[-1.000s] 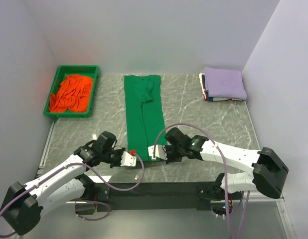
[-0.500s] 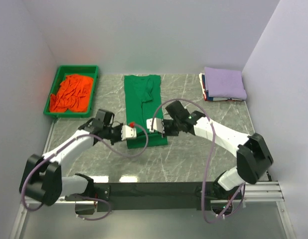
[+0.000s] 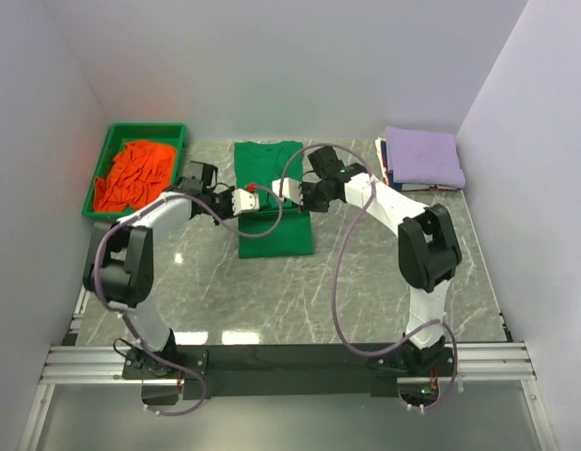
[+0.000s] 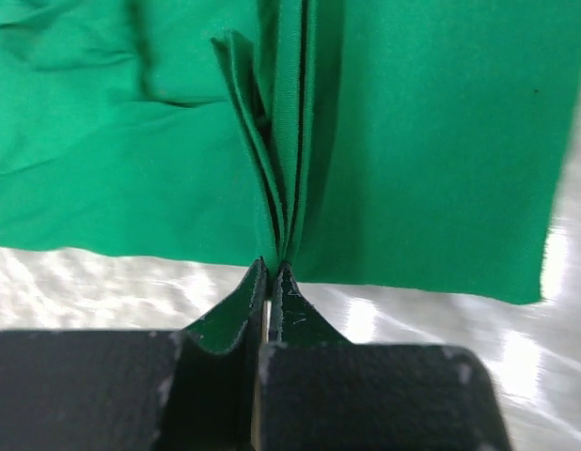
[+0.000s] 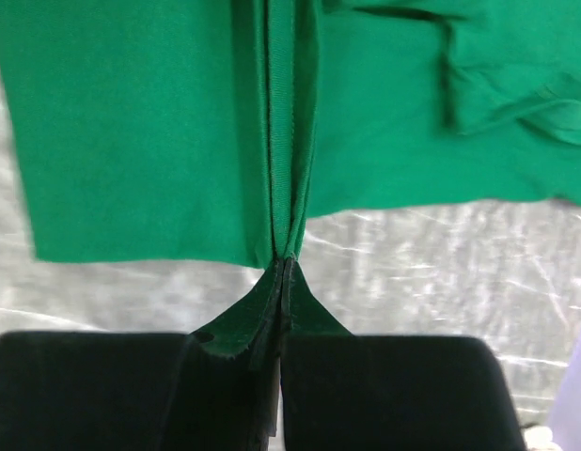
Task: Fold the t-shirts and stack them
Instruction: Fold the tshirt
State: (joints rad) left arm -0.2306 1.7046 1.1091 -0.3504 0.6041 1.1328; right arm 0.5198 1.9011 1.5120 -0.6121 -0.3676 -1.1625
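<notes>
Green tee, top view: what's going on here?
Mid-fold: the left pincer and right pincer are each shut on the green t-shirt at its edge, held raised above the shirt's middle. The orange tee lies crumpled in the tray; a folded stack, lavender tee on top, sits far right.
</notes>
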